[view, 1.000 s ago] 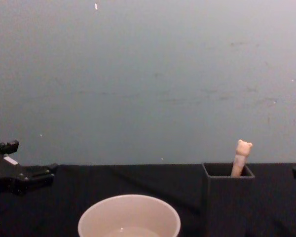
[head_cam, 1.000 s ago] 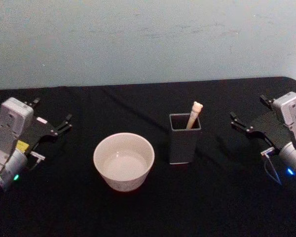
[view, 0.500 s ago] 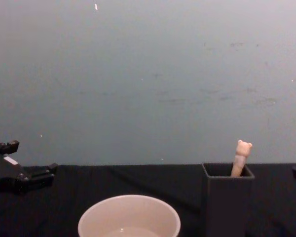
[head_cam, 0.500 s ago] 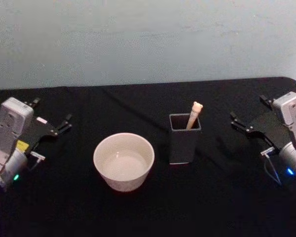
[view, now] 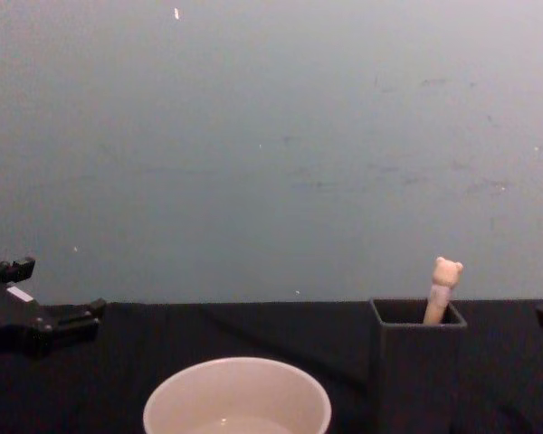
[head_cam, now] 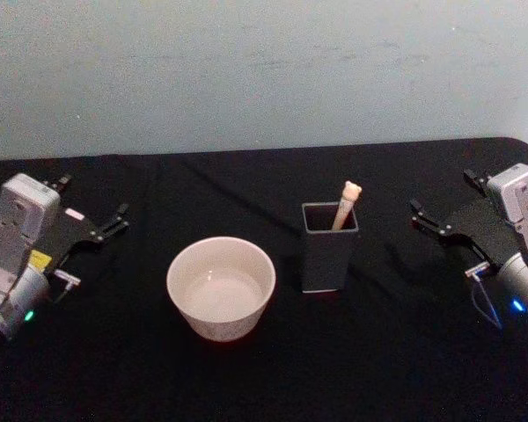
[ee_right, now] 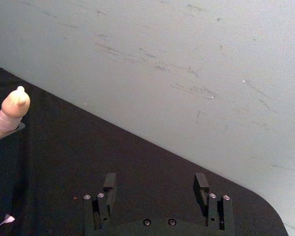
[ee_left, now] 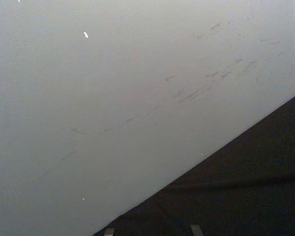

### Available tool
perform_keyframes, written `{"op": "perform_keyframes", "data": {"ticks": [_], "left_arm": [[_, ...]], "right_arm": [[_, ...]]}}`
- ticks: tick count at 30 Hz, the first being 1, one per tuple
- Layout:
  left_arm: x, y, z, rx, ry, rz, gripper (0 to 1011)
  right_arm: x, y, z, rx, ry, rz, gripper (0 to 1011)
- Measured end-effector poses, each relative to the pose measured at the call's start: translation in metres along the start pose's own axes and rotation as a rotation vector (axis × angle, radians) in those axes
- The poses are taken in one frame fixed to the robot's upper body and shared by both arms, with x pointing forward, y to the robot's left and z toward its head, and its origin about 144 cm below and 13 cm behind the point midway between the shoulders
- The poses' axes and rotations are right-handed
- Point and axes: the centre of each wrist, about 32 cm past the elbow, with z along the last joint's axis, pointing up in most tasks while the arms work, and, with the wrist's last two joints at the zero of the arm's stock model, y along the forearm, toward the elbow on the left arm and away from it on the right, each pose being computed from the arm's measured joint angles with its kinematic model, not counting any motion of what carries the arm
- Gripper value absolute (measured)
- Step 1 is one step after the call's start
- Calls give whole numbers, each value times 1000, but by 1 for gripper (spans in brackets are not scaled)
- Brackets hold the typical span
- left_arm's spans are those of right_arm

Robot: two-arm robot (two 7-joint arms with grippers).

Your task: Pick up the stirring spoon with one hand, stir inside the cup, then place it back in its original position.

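Note:
The stirring spoon (head_cam: 346,202) stands in the dark grey square holder (head_cam: 326,264), its original position, with the beige bear-head handle sticking out above the rim. The spoon (view: 442,287) and holder (view: 416,380) also show at right in the chest view, and the handle tip (ee_right: 11,114) in the right wrist view. The cream cup (head_cam: 218,323) sits left of the holder, its rim (view: 237,363) low in the chest view. My left gripper (head_cam: 95,195) rests open at the far left. At the far right, my right gripper (head_cam: 440,191) is open, fingers (ee_right: 109,183) spread apart.
A black cloth (head_cam: 264,378) covers the table, with a pale wall (head_cam: 264,70) behind. Bare cloth lies between each gripper and the two vessels. The table's rounded back right corner (head_cam: 524,145) is near the right arm.

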Motion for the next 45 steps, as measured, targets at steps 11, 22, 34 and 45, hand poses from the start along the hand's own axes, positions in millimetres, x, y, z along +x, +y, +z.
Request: {"op": "perform_keyframes", "data": {"ticks": [11, 22, 34, 45], "left_arm": [[0, 0, 0, 0, 0, 0, 1001], [0, 0, 0, 0, 0, 0, 1001], [0, 0, 0, 0, 0, 0, 1001], [0, 0, 0, 0, 0, 0, 1001]], "right_arm": [[3, -1, 2, 6, 24, 11, 1002], [13, -12, 19, 54, 243, 157, 1000], [16, -11, 26, 32, 426, 405, 1002], [7, 15, 27, 45, 429, 444, 1002]]}}
